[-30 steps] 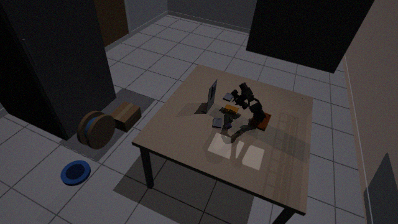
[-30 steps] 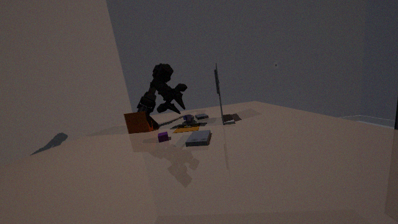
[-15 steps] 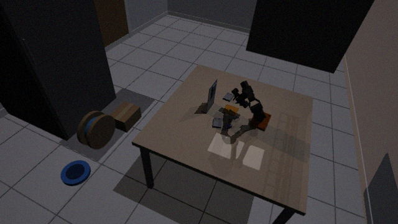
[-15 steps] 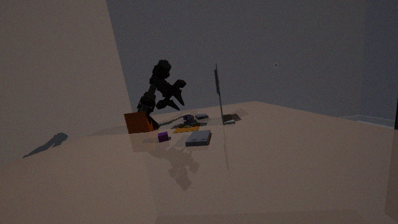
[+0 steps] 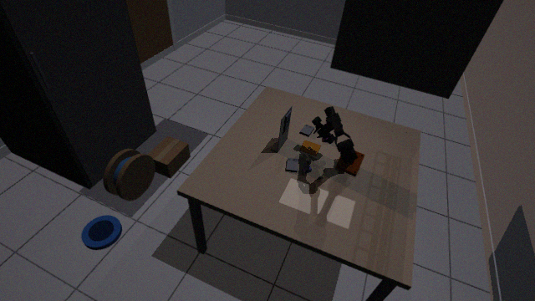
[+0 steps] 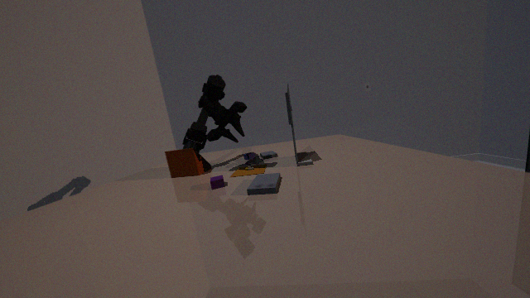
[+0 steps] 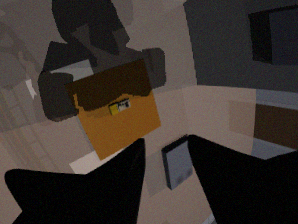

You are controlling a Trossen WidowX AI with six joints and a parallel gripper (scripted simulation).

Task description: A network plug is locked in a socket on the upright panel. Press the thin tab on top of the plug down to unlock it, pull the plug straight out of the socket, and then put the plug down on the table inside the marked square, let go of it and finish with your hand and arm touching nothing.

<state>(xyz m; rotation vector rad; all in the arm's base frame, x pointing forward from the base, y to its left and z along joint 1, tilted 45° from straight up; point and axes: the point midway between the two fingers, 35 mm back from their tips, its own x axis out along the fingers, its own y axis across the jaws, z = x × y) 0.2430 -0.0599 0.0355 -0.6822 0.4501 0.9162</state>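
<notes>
Plug (image 7: pixel 121 103) on orange sq. (image 5: pixel 310 148) (image 6: pixel 248 171) (image 7: pixel 131 131), below open gripper (image 5: pixel 318 129) (image 6: pixel 241 139) (image 7: pixel 166 141), apart.

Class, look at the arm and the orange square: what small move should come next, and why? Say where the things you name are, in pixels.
Probably a slight lift straight up, then a stop. The small plug (image 5: pixel 309 148) (image 6: pixel 248 168) (image 7: pixel 119 106) appears to lie inside the orange square (image 5: pixel 316 145) (image 6: pixel 259 170) (image 7: pixel 135 127), while the claw (image 5: pixel 317 133) (image 6: pixel 241 139) (image 7: pixel 166 141) hangs above the table, fingers apart, with nothing between them.
</notes>
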